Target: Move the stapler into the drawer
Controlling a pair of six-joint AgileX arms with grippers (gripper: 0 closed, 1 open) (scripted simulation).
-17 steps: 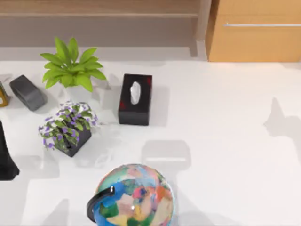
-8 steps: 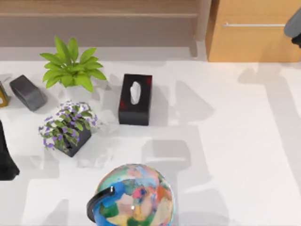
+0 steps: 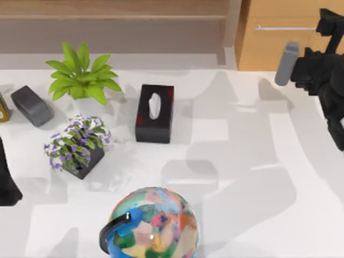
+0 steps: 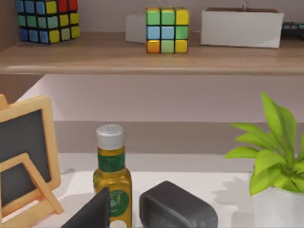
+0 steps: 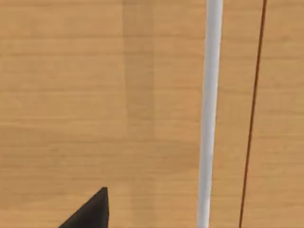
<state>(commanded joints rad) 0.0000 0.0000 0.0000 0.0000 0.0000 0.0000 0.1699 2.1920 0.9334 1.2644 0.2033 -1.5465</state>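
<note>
No legible text, labels or numbers anywhere.

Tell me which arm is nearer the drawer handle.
Right. The right gripper is at the drawer front, by the silver handle. The left arm sits parked at the table's far left edge.

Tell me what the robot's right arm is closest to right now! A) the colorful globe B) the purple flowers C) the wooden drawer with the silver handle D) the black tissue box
C: in the top view the right gripper is up at the drawer by its silver handle, and the right wrist view looks straight at the wood front.
</note>
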